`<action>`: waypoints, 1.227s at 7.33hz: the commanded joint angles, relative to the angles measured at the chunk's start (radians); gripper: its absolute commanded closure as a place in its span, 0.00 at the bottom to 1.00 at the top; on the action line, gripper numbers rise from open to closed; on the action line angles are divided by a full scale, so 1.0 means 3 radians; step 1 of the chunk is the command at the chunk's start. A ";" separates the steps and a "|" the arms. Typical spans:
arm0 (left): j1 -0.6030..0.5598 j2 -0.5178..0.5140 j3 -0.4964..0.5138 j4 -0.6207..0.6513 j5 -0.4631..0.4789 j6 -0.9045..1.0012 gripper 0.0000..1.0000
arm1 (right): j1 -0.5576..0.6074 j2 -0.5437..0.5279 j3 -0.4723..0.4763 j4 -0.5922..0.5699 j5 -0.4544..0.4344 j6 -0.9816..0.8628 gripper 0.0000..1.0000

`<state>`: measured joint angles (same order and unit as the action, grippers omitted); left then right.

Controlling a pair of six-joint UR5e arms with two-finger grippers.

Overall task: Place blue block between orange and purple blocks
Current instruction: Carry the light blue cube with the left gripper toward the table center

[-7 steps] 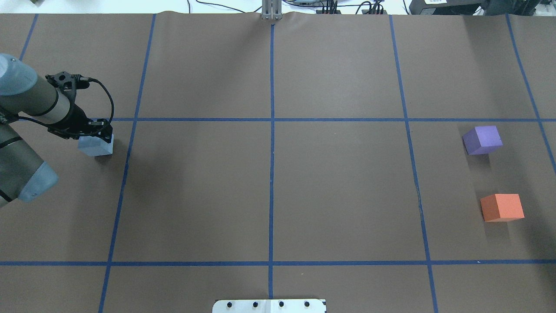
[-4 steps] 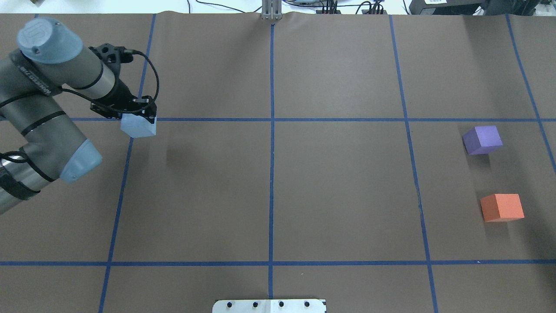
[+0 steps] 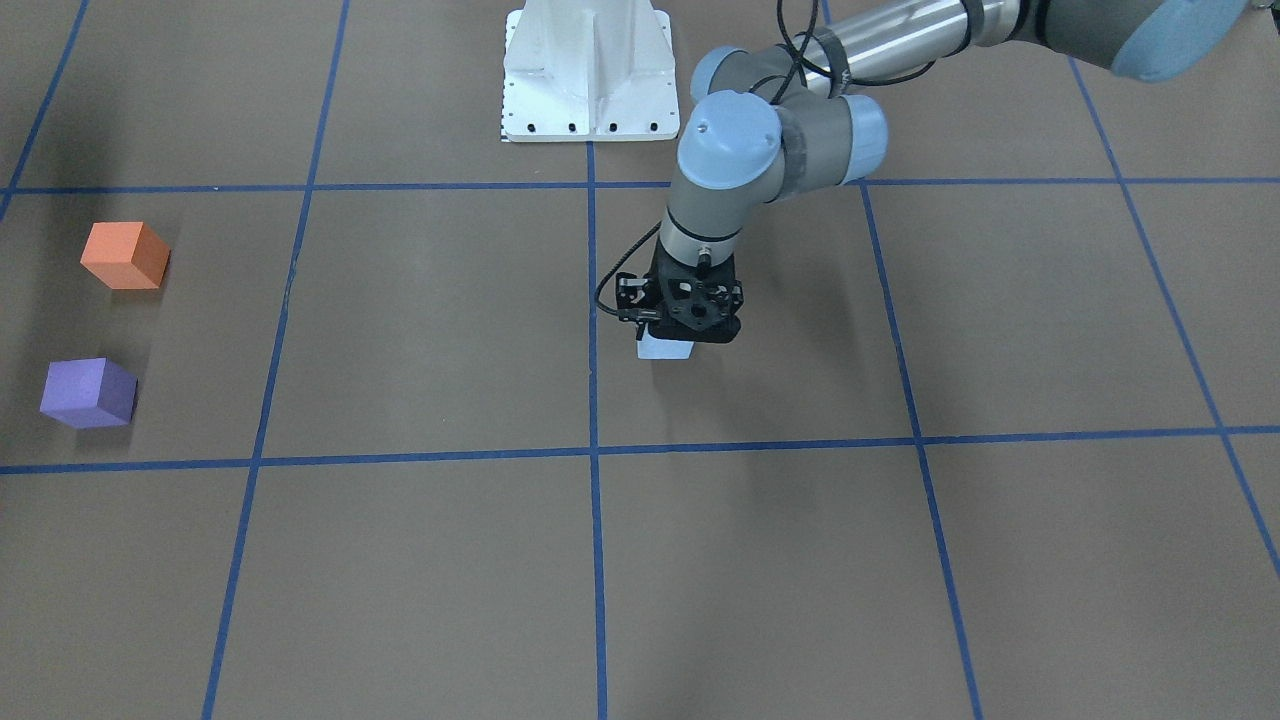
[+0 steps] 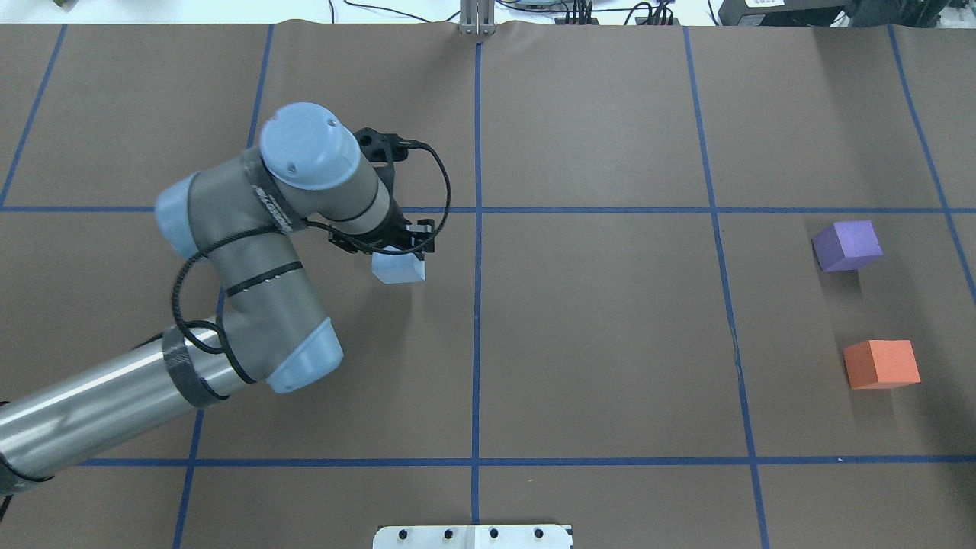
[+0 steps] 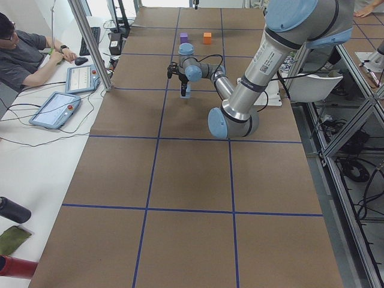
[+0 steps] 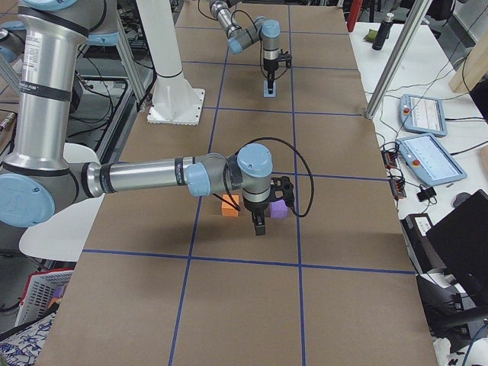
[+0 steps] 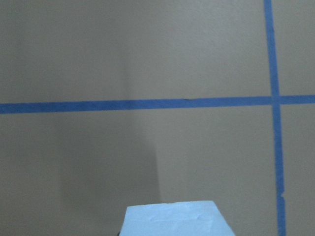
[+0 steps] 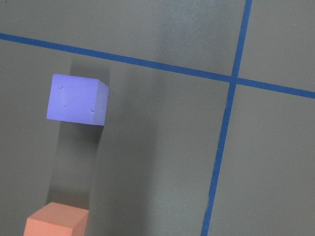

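Observation:
My left gripper (image 4: 402,254) is shut on the light blue block (image 4: 397,269) and holds it above the table, just left of the centre tape line. The block also shows in the front view (image 3: 665,350) and at the bottom of the left wrist view (image 7: 172,219). The purple block (image 4: 846,245) and the orange block (image 4: 881,364) sit apart at the far right, purple farther from me. Both show in the right wrist view, purple (image 8: 76,98) and orange (image 8: 56,221). My right gripper (image 6: 259,226) shows only in the exterior right view; I cannot tell whether it is open or shut.
Blue tape lines (image 4: 477,305) divide the brown table into squares. The white robot base (image 3: 588,70) stands at the near middle edge. A person (image 5: 24,51) sits at a side desk with tablets (image 5: 57,109) beyond the far table edge.
My left arm has carried the blue block rightward, from the table's left part to just left of the centre line. The purple and orange blocks have not moved.

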<state>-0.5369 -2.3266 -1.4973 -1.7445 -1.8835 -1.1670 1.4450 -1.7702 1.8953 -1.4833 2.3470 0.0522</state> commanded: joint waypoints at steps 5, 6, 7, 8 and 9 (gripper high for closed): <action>0.0297 -0.0559 0.0440 0.0313 0.0183 -0.0247 0.43 | -0.0005 0.0000 0.0002 -0.0005 0.0000 0.0000 0.00; 0.0286 -0.0539 0.0445 0.0313 0.0188 -0.0227 0.17 | 0.0000 0.0000 -0.0003 -0.0005 0.0000 0.0000 0.00; 0.0276 -0.0533 0.0445 0.0318 0.0219 -0.0216 0.01 | -0.0005 0.0000 -0.0003 0.0000 0.0005 0.0005 0.00; 0.0226 -0.0533 0.0410 0.0323 0.0229 -0.0186 0.01 | -0.0005 0.0000 -0.0003 -0.0005 0.0036 0.0000 0.00; 0.0098 -0.0533 0.0243 0.0430 0.0179 -0.0170 0.01 | -0.0005 0.0015 0.0007 0.0000 0.0056 0.0010 0.00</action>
<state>-0.4730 -2.4867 -1.3832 -1.6410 -1.8204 -1.2252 1.4437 -1.7691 1.8952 -1.4842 2.3559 0.0532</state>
